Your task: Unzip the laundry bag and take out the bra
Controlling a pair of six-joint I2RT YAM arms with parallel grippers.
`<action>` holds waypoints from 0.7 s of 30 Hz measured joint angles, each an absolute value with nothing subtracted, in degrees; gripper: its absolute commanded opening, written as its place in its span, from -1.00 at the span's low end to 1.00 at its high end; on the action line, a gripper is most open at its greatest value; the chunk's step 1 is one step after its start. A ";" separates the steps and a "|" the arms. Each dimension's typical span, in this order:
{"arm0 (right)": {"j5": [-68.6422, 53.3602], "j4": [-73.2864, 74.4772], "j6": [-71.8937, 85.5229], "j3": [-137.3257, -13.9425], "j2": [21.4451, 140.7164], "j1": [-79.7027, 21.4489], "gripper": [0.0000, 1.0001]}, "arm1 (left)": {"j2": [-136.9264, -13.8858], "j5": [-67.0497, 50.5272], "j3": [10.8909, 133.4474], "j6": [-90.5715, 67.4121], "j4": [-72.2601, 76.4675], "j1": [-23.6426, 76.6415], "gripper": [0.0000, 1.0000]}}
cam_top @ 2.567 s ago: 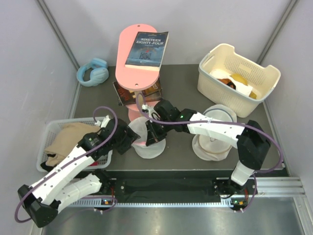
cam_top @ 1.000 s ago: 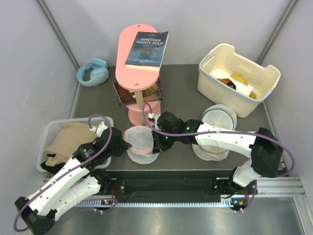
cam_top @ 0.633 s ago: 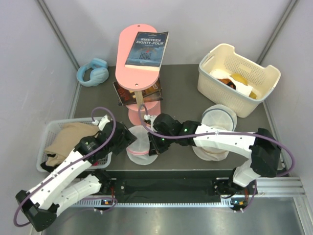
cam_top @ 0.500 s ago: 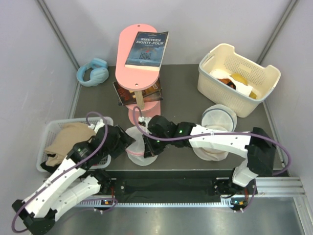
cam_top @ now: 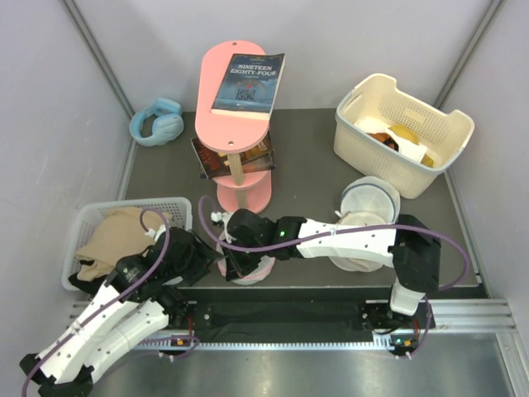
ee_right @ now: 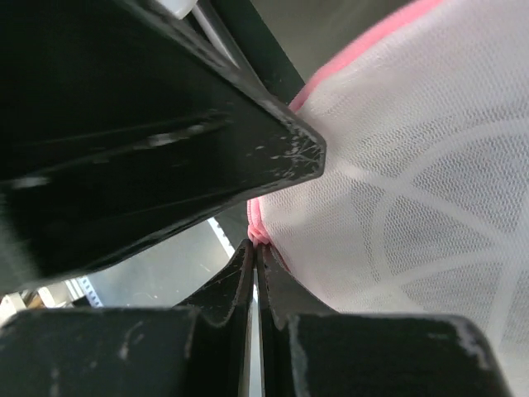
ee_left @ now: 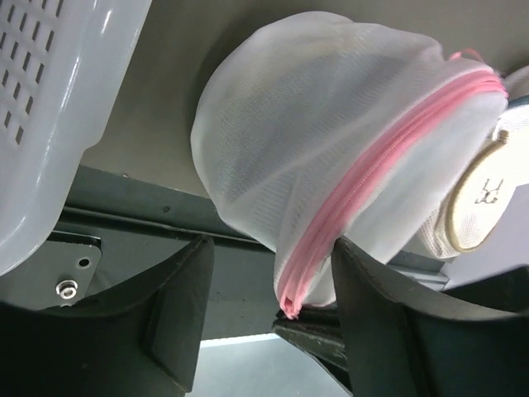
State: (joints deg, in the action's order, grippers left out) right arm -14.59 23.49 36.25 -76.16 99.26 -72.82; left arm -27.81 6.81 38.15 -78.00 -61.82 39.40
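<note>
The laundry bag (cam_top: 250,270), white mesh with a pink zipper band, lies at the table's front edge, partly under the right arm. In the left wrist view the laundry bag (ee_left: 331,141) bulges above the jaws, and its pink zipper end hangs between them. My left gripper (ee_left: 269,331) is open and straddles that end, with the right finger against the mesh. My right gripper (ee_right: 254,248) is shut, pinching the pink zipper end of the laundry bag (ee_right: 413,207). From above, the left gripper (cam_top: 202,252) and right gripper (cam_top: 234,263) meet at the bag. The bra is hidden.
A second mesh bag with a beige rim (cam_top: 360,241) lies partly under the right arm, its icon disc (ee_left: 483,198) close by. A grey basket (cam_top: 91,217) holding beige cloth (cam_top: 116,236) stands left. Farther back are a pink stand (cam_top: 245,192), a cream basket (cam_top: 405,132) and blue headphones (cam_top: 157,122).
My left gripper has closed a little and dropped back toward the front edge. My right gripper, still shut, has dragged the laundry bag left and nearer the table's front edge.
</note>
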 measured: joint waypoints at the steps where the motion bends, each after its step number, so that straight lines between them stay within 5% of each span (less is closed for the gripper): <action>1: -14.57 23.38 36.27 -76.23 99.29 -72.79 -1.00 | -28.21 6.72 37.74 -77.97 -61.49 39.40 -0.09; 6: -14.33 23.59 36.25 -76.27 99.29 -72.82 -1.00 | -31.70 5.89 37.28 -77.49 -58.76 39.40 -0.79; 9: -13.98 23.66 36.25 -76.27 99.29 -72.82 -1.00 | -32.67 5.65 37.06 -77.10 -56.80 39.40 -1.00; 21: -11.94 23.46 37.12 -72.99 96.84 -72.31 -1.00 | -31.59 6.37 35.44 -76.82 -54.13 39.40 -1.00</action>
